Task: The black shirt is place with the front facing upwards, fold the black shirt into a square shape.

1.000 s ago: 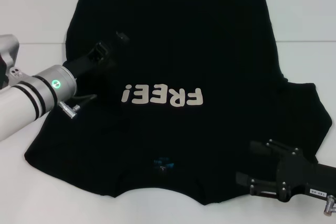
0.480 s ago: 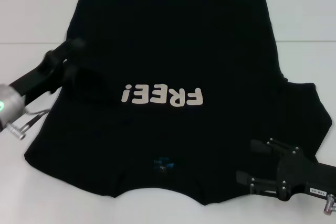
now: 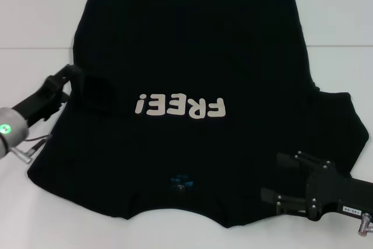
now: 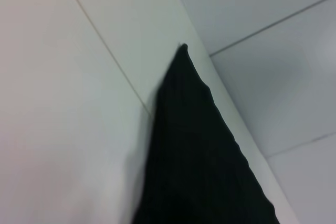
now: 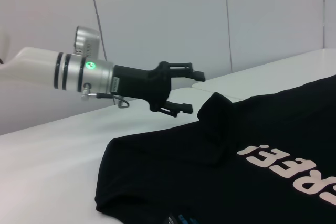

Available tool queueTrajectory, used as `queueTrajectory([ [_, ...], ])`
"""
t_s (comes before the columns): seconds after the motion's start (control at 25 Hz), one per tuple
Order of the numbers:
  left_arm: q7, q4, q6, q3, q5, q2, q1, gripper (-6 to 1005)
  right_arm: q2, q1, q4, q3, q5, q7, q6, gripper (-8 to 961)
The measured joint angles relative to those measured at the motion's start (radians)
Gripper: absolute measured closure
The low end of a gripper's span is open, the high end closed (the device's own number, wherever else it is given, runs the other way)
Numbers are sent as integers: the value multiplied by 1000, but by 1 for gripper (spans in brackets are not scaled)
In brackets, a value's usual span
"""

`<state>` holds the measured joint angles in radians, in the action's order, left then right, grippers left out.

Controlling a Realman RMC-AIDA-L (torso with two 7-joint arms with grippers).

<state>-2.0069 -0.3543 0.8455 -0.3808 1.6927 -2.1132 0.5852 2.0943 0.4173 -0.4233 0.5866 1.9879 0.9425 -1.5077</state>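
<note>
One black shirt [image 3: 192, 86] was spread on the tabletop [image 3: 35, 21]; two grippers, left [image 3: 69, 80] and right [image 3: 278, 179], were held agape, empty.

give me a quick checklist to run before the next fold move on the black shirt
1. Shirt front up, lettering showing: ok.
2. Shirt lying flat: not ok; a flap of cloth stands up at its left edge.
3. Left gripper at that left edge, jaws open, holding no cloth: ok.
4. Right gripper low over the shirt's near right part, jaws open, holding nothing: ok.
5. Right sleeve spread out, not yet folded in: ok.
6. Right gripper touching the cloth: cannot tell.
</note>
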Motion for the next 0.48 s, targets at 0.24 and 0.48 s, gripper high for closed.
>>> queueTrajectory([
  [0.24, 60, 47, -58, -14, 9, -25, 85, 92, 0, 0, 0, -3, 0, 0, 6, 39],
  [0.48, 63, 43, -20, -9, -6, -33, 107, 92, 0, 0, 0, -5, 0, 0, 8, 40],
])
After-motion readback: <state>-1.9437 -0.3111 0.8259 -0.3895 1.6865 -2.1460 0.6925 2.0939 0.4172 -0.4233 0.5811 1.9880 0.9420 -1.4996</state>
